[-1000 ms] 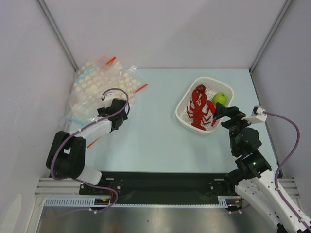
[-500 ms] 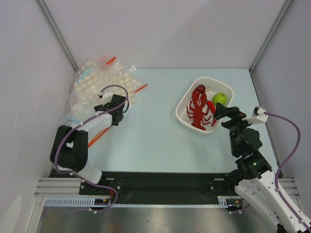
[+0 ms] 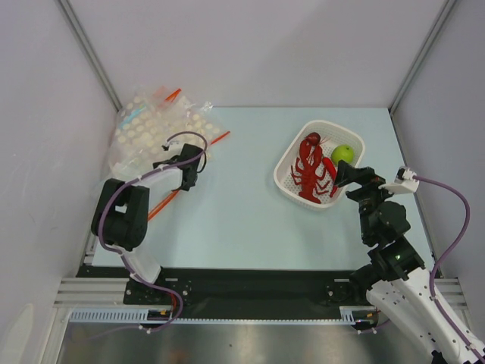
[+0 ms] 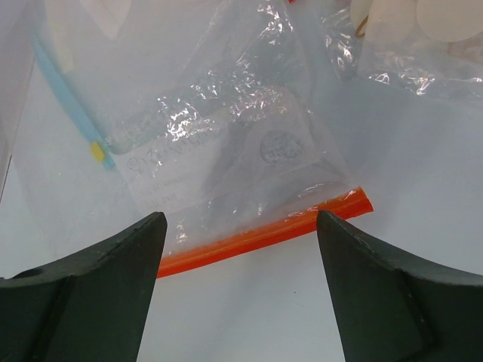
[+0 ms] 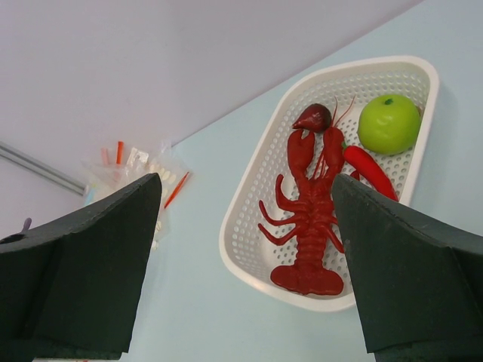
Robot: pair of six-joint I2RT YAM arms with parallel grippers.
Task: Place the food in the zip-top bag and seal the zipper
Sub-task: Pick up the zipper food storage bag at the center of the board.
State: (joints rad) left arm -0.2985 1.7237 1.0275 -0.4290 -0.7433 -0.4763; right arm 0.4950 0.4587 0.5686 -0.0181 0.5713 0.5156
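**Pale blue table: lobster in basket at right, bag at left**

Red lobster [image 3: 311, 168] flat in white basket [image 3: 280, 173] on right half of table [image 3: 242, 212]. Long axis near to far, slightly tilted: claws toward far rim, tail toward near rim. Beside it a green fruit [image 3: 342, 154] and, in right wrist view, a red chili [image 5: 369, 171]. From above, part of right rim of basket hidden behind right gripper [image 3: 342, 177]; fingers spread wide, nothing between them.

Zip-top bag [image 4: 241, 151] well apart at left, crinkly and clear, outline hard to make out from above. Zipper [image 4: 264, 230] slanting from near left to far right, one end covered by left arm in top view. Left gripper [image 4: 239, 222] spread open above zipper, holding nothing; contact with bag impossible to judge. Beyond, dotted bags [image 3: 148, 129] and a blue strip [image 4: 68, 98], partly cut off.
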